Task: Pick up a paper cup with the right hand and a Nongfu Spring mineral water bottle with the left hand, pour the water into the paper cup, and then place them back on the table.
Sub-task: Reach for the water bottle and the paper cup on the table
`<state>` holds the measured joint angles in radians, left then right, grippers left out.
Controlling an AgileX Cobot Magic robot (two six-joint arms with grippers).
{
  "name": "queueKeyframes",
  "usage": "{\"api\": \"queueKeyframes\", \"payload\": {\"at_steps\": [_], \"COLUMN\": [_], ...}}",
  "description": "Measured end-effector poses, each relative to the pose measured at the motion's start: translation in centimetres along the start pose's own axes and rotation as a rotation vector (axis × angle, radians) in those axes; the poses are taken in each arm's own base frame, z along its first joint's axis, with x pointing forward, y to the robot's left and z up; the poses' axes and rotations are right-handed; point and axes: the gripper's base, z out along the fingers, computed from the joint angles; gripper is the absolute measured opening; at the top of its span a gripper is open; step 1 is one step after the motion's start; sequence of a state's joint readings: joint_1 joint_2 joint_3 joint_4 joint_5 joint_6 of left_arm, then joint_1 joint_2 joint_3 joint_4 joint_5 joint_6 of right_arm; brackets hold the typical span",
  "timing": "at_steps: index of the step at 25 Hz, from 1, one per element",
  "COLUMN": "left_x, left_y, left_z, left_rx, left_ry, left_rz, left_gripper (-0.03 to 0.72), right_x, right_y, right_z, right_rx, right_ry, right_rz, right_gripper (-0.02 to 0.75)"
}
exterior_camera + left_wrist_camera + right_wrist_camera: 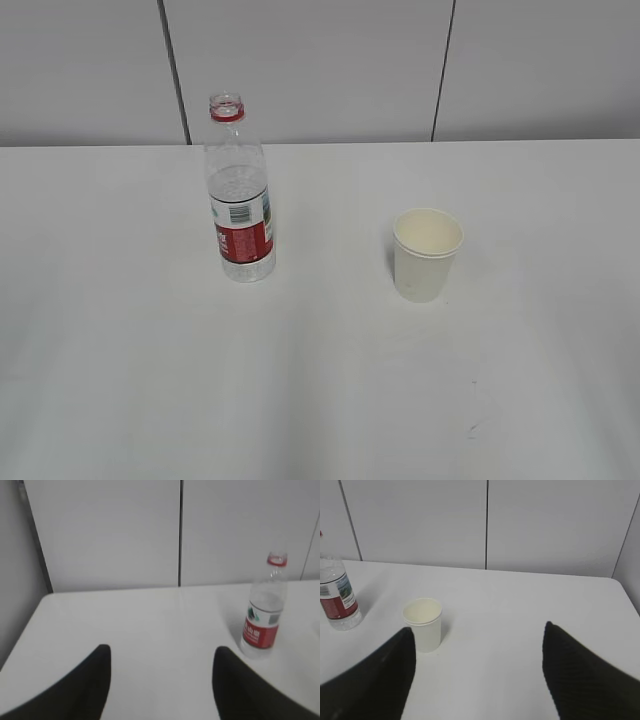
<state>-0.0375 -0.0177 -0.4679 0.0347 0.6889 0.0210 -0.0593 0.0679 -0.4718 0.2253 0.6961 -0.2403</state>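
One bottle and one paper cup stand upright on the tabletop [120,380], well apart. The Nongfu Spring mineral water bottle [239,195], capless, stands nearer the far edge, toward the left; the paper cup [427,254] stands right of it. My left hand [160,680] is partly open and empty, with the bottle ahead to its right. My right hand [477,675] is wide open and empty, the cup just ahead of its left finger [375,680].
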Motion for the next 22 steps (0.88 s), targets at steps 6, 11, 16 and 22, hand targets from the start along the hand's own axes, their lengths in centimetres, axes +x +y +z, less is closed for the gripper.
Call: {"api": "queueKeyframes", "payload": {"at_steps": [6,11,16,22], "left_x": [2.0,2.1,2.0,1.6], "left_y": [-0.1,-0.2,-0.2,-0.3], "left_z": [2.0,2.9,4.6,7.1], "left_rx": [-0.003,-0.001,0.005,0.016], "left_ry": [-0.036,-0.026,0.045,0.073], "left_rz": [0.011,0.013,0.015,0.004], "left_gripper": [0.387,0.386,0.382,0.374], "right_x": [0.5,1.2,1.3,1.1], "right_y": [-0.8,-1.4,-1.8,-2.4], "right_z": [3.5,6.0,8.1,10.0], "right_rx": [0.037,0.061,0.078,0.110], "right_ry": [0.009,0.040,0.080,0.063], "right_rz": [0.028,0.025,-0.006,-0.006], "right_gripper": [0.590,0.590,0.590,0.590]}}
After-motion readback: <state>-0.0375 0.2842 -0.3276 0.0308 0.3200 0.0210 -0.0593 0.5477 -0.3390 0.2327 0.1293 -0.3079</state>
